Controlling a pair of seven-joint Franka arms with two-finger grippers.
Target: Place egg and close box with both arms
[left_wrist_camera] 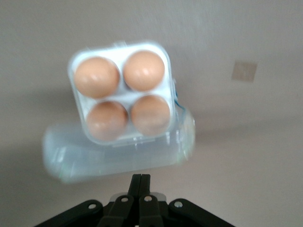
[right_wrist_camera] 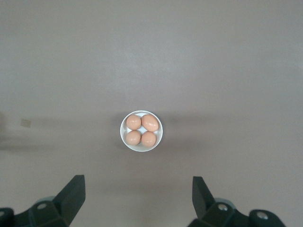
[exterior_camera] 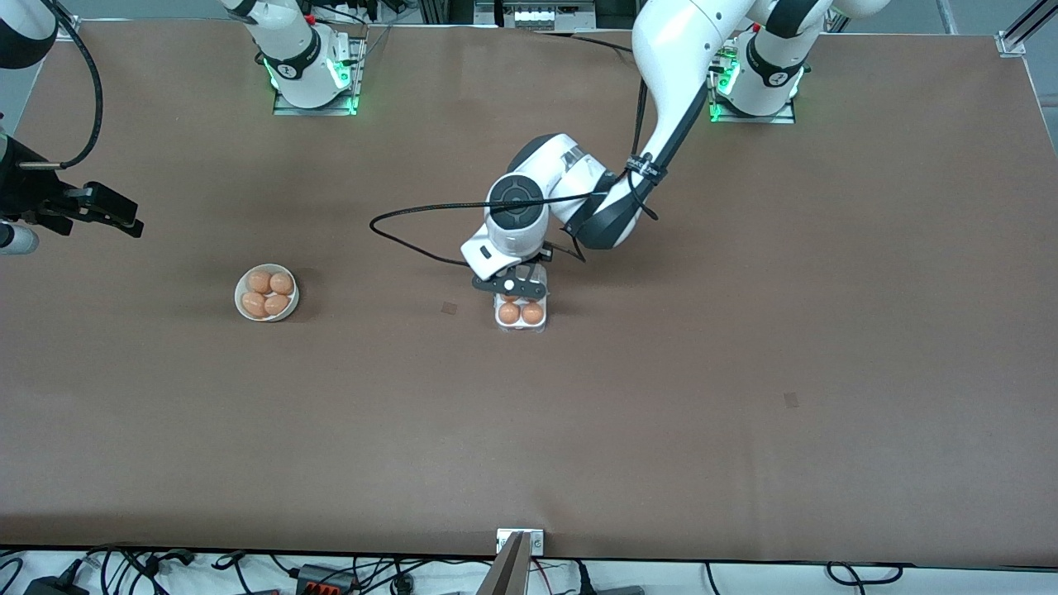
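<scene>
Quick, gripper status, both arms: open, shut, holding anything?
Left gripper: shut, empty, over the small clear-plastic egg carton by its open lid.
Right gripper: open, empty, above the round white bowl of eggs.

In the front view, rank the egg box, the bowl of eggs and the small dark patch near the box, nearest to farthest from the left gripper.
1. Box: directly under the shut left gripper, mid-table.
2. Dark patch: on the table beside the box, toward the right arm's end.
3. Bowl: farthest, well toward the right arm's end.
</scene>
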